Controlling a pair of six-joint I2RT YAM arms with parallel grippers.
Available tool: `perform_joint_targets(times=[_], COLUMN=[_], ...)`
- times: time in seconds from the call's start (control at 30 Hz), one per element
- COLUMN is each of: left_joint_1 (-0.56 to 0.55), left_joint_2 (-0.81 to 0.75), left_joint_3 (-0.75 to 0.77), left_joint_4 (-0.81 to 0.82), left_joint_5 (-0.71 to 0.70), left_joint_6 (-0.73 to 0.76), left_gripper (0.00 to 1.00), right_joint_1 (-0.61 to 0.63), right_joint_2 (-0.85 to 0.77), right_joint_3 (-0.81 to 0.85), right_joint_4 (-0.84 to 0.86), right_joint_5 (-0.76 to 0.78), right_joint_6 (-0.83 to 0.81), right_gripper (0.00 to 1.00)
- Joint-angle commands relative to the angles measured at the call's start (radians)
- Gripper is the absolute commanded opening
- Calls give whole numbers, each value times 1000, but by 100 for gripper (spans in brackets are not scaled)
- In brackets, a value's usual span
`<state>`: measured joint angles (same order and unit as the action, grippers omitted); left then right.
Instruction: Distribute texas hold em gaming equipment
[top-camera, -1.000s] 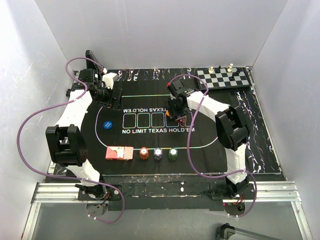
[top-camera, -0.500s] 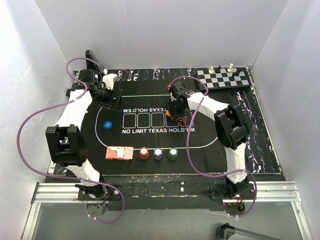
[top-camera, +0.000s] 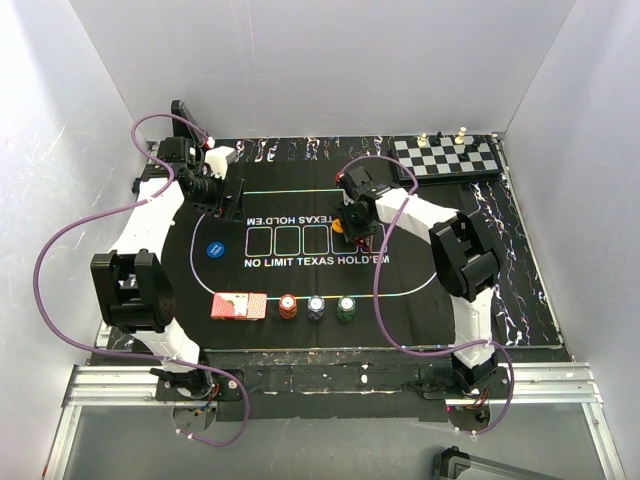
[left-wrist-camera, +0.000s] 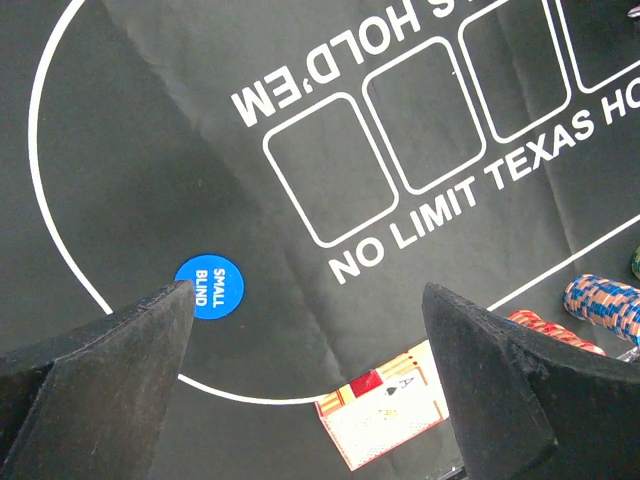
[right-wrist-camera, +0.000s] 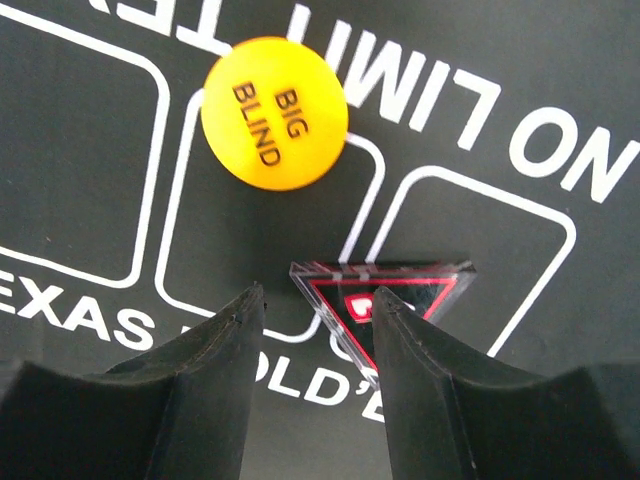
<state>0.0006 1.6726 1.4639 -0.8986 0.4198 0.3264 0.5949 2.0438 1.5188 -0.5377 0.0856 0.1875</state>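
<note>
White arms (top-camera: 150, 222), purple cables (top-camera: 37, 265), black fingers (left-wrist-camera: 110, 360)

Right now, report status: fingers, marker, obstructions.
Left fingers open, hovering over mat near small blind disc. Right fingers open over triangular marker, one corner between them, no grip. Big blind disc just beyond; path clear.

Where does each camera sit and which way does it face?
Top external: above, behind the bases, facing down at the felt mat; left arm and right arm show.
Left wrist: behind the open left gripper, facing down at Small Blind disc and cards.
Right wrist: behind the right gripper, facing down at Big Blind disc and triangular marker.
Shared: Small Blind disc, top and left wrist.
</note>
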Motion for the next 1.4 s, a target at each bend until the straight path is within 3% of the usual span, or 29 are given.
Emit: perform_joint_targets(times=[0.0, 0.47, 0.6, 0.9, 1.37], left_joint_1=[-2, -2, -2, -2, -2], left_joint_2=[-56, -93, -99, -106, -109], left_joint_3=[47, 47, 47, 33, 23], left_joint_4=[-14, -29, -31, -25, -17], left_joint_5=[16, -4, 4, 1, -9], left_joint_6=[11, 31, 26, 25, 31], left_gripper=[98, 98, 98, 98, 98], right_joint_1=[-7, -86, -72, -50, -52], right_joint_2=[-36, -118, -189, -16, 30], right_joint_3=[-81, -173, -132, 136, 78], right_joint_4=[-36, -90, -47, -146, -127], right_joint_5=[46, 71, 39, 88, 180], right_joint_6=[38, 148, 116, 124, 164], right_gripper=[52, 47, 59, 69, 65])
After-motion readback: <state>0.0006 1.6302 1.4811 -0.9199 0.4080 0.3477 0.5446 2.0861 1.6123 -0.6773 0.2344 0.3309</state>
